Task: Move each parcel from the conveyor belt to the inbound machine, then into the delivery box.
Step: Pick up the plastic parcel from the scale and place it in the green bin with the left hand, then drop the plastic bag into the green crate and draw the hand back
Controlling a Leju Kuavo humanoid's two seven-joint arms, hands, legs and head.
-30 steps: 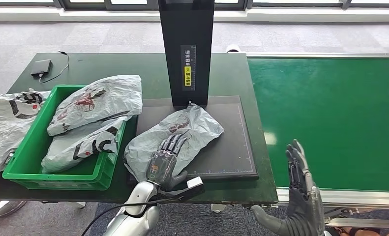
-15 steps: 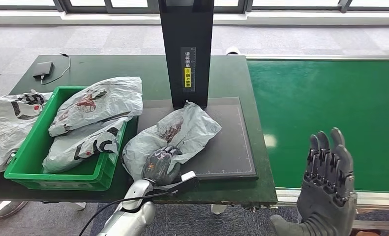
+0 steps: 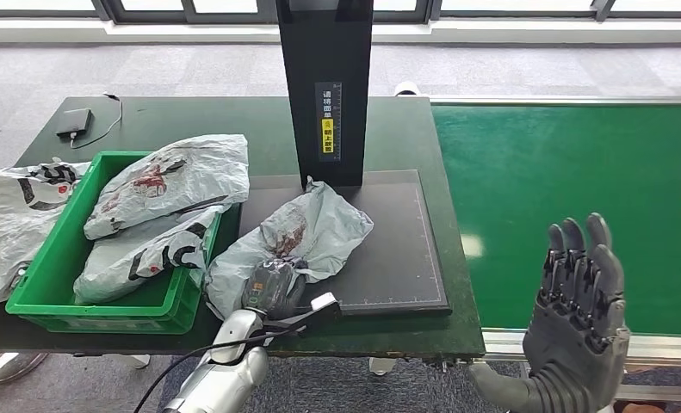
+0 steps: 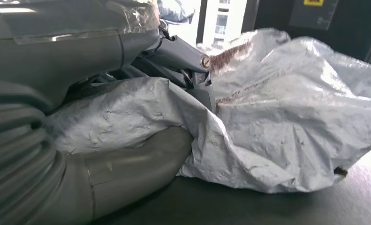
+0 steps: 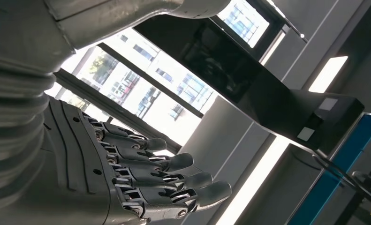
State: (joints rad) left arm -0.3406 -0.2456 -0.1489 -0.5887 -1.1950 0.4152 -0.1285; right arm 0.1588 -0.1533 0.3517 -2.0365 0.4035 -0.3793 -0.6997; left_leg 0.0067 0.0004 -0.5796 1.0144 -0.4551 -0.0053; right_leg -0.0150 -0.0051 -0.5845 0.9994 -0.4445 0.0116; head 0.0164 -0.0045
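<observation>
Beside the green bin (image 3: 40, 292) (two parcels inside), left hand (image 3: 272, 288) grips parcel (image 3: 311, 228).

parcel (image 3: 306, 234) on scanner pad (image 3: 401, 249), crate (image 3: 51, 262) left, conveyor belt (image 3: 569, 189) right

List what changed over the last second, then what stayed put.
The left hand, which lay flat with fingers spread on the grey parcel on the scanner mat, has closed on it and dragged it toward the green bin. The right hand turned and rose over the conveyor belt, holding nothing. The bin's parcels are unchanged.
</observation>
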